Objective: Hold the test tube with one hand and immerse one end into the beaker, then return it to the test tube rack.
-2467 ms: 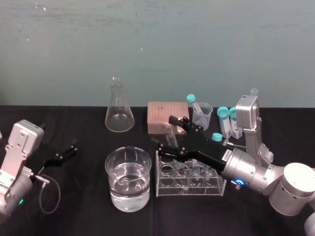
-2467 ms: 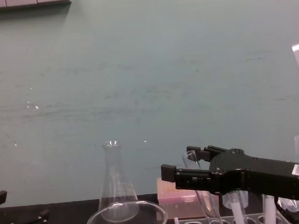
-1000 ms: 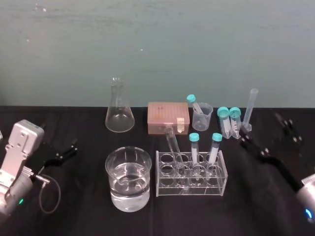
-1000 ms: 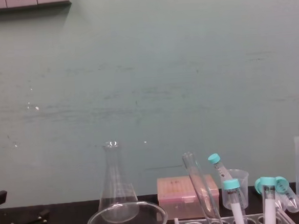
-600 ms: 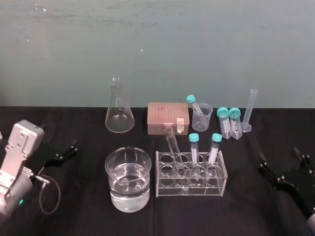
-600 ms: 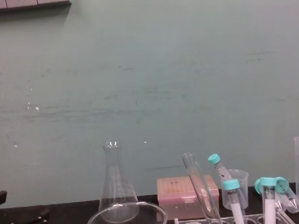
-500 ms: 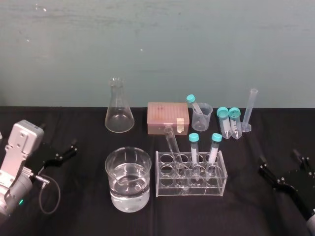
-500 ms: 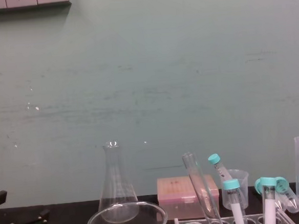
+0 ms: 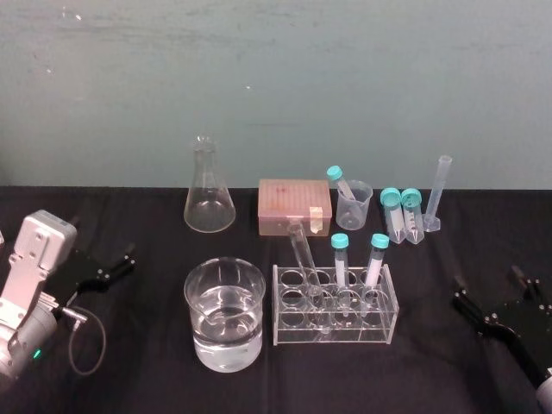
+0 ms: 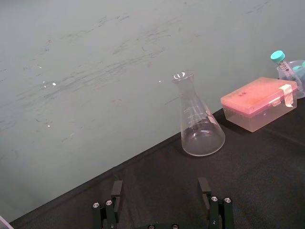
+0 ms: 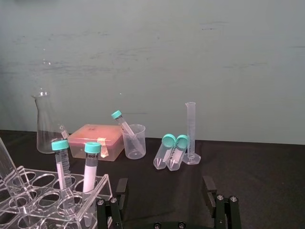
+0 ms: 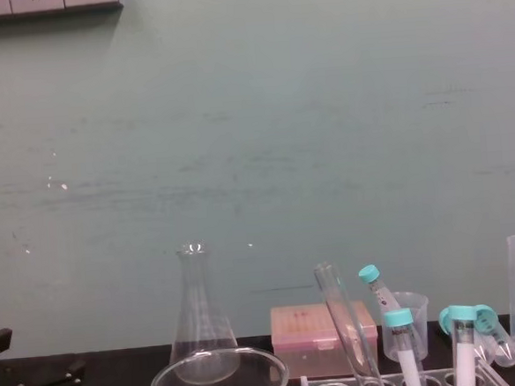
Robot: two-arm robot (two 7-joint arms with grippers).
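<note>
Head view: test tube [image 9: 303, 257] leaning in left end of test tube rack [image 9: 336, 335], just right of beaker [image 9: 225, 321]. Right gripper [image 9: 486, 278] spread, empty, well right of it. Left gripper [image 9: 128, 259] parked far left, spread.

The left claw [image 9: 122, 261] rests low at the robot's far left, fingers spread wide; the right claw [image 9: 488, 293] sits low at far right, fingers likewise parted.

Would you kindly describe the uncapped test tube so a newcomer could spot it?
On the black table, find the clear rack beside the water-filled beaker. The test tube leans in it, nearest the beaker: long, bare glass, open-topped, unlike the two shorter teal-capped tubes alongside.
</note>
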